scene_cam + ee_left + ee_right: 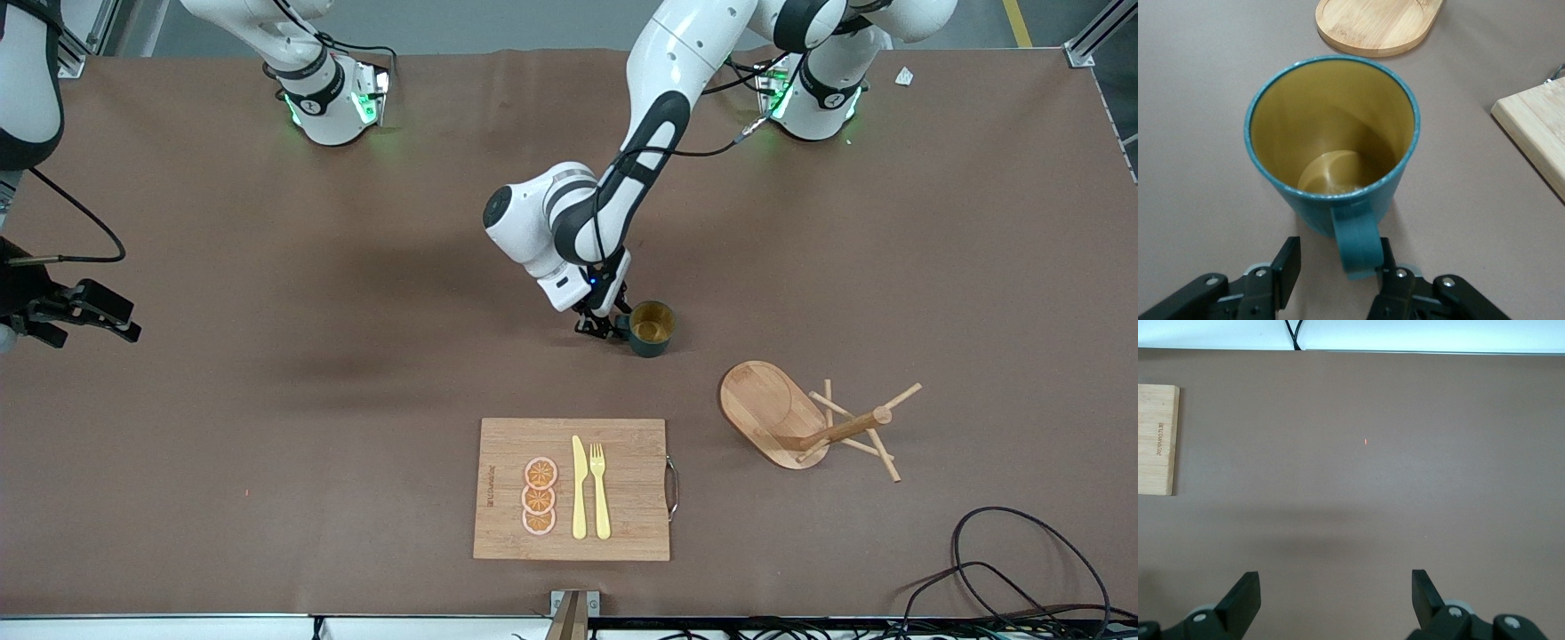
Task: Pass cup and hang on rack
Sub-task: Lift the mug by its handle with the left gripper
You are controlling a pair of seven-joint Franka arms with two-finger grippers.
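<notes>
The teal cup (652,327) (1331,147) stands upright on the brown table near its middle, yellowish inside, handle turned toward my left gripper (603,325) (1338,261). That gripper is low at the table with the handle between its fingers. One finger touches the handle; the other stands apart with a clear gap, so the gripper is half open. The wooden rack (805,425) stands upright, nearer the front camera than the cup, its oval base (1375,23) flat on the table. My right gripper (89,311) (1336,593) waits open over bare table at the right arm's end.
A bamboo cutting board (569,489) (1538,133) (1157,440) with a yellow knife, a fork and three orange slices lies near the front edge. Black cables (1022,569) coil at the front corner toward the left arm's end.
</notes>
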